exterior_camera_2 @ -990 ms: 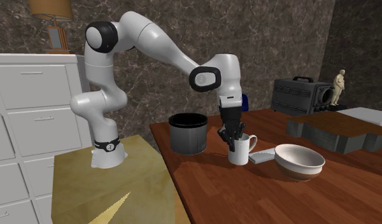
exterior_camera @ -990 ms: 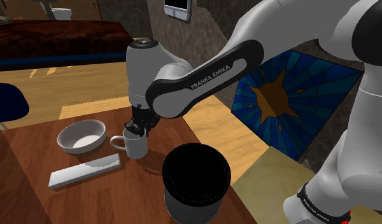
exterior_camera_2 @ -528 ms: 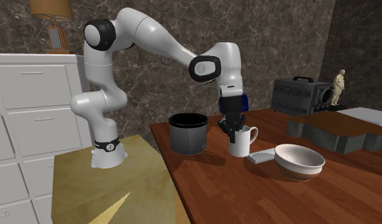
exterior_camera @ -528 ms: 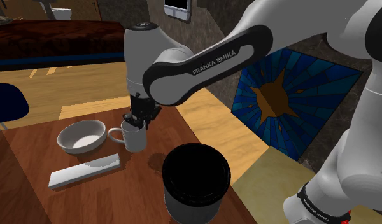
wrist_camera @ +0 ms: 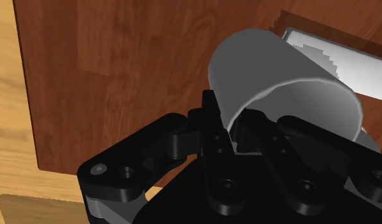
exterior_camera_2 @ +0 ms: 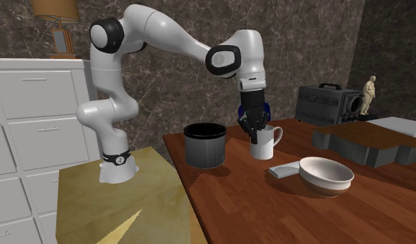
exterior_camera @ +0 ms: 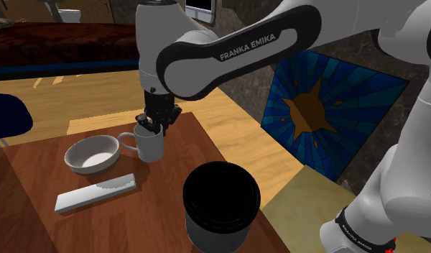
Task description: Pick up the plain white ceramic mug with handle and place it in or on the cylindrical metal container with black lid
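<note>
The gripper (wrist_camera: 231, 124) is clamped on the rim of the white mug (wrist_camera: 279, 83), 1 finger inside the mouth and 1 outside. We judge that grip suits a hollow cup whose body is too wide to span. The mug hangs upright, apparently clear of the bench (exterior_camera: 27, 215), with its handle pointing at the white bowl (exterior_camera: 92, 154). A flat white block (exterior_camera: 95, 192) lies nearer the camera in the shoulder view. The dark cylindrical container (exterior_camera: 221, 208) stands apart, towards the stand, so we expect a carry across and then a lowering onto its black top. The bench is reddish-brown wood. Around it we see a dark stone wall, white drawers (exterior_camera_2: 26, 132) and a blue star-patterned panel (exterior_camera: 329, 115).
</note>
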